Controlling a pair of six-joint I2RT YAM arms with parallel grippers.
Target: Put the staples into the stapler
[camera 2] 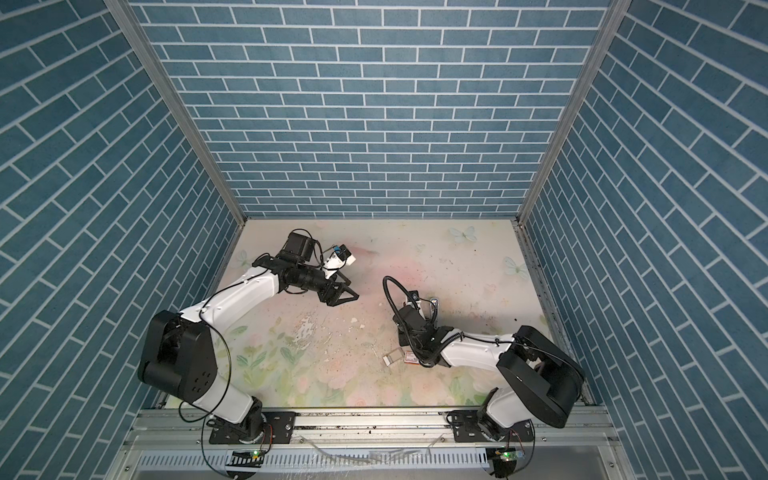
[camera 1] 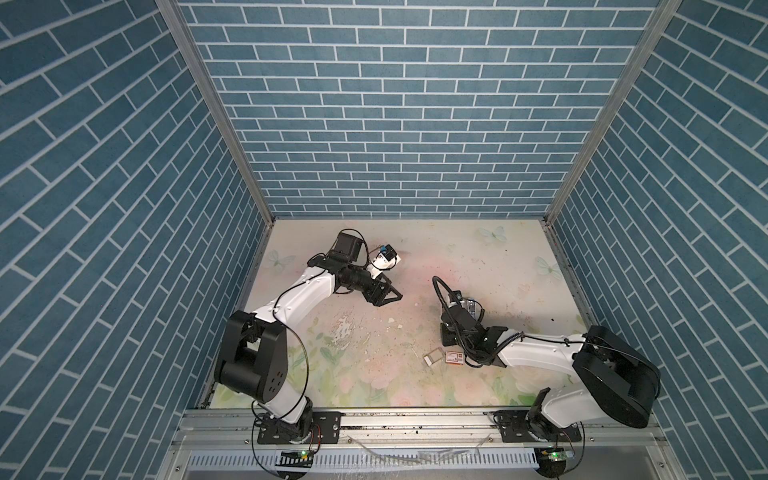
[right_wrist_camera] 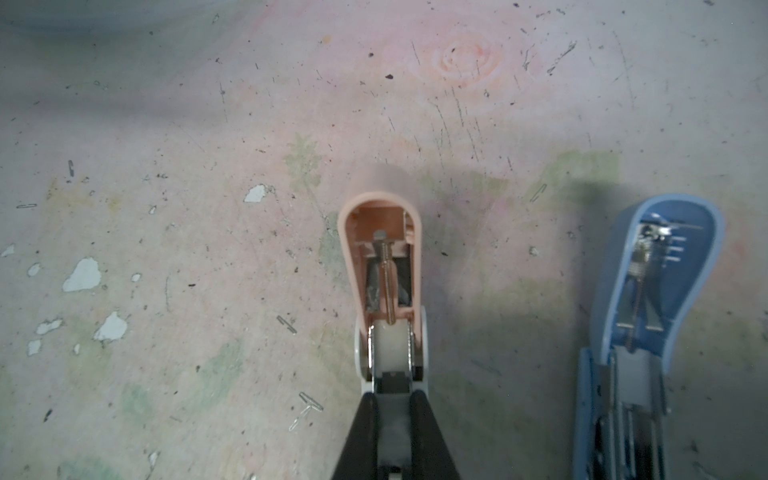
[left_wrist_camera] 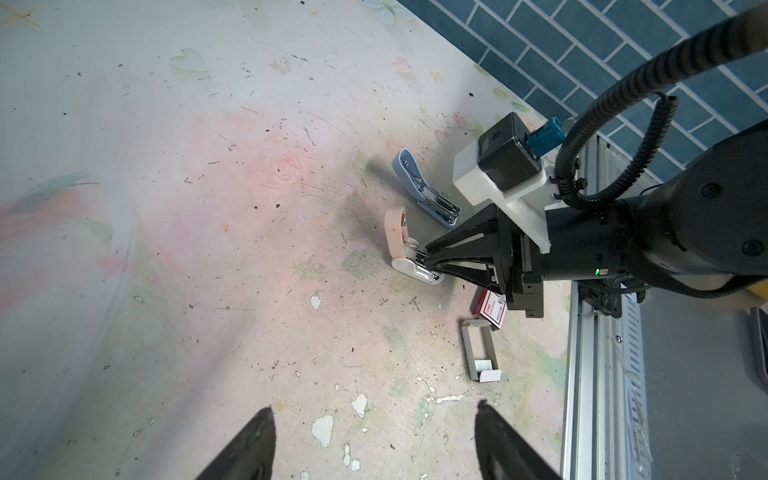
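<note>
Floral worktop (camera 1: 457, 257), scuffed and chipped, blue brick walls round it. Left arm (camera 1: 303, 295) reaches toward the middle; right arm (camera 1: 536, 353) bends low over the right side. Left hand (left_wrist_camera: 374, 409) hangs above the worktop, fingers spread wide, holding nothing. Right hand (right_wrist_camera: 392, 411) is down at the worktop, fingers nearly closed, at the narrow open rail of the pink stapler (right_wrist_camera: 380, 249); whether a staple strip sits between them, cannot tell. Pink stapler lies on the worktop with its lid swung up and open, inner spring rod showing. Blue stapler (right_wrist_camera: 648, 291) lies just beside it, also open, not touching it, nothing holding it. Red-and-white box (left_wrist_camera: 490, 309) lies nearer the front rail, partly under the right hand's body in the left wrist view, well apart from both staplers. Grey tray (left_wrist_camera: 482, 353) lies flat just beside the box, pulled out. Staples (left_wrist_camera: 484, 365): a short pale strip at one end of the tray, the remainder of it bare. Loose staples (right_wrist_camera: 309, 405) scattered on the worktop near the pink stapler.
</note>
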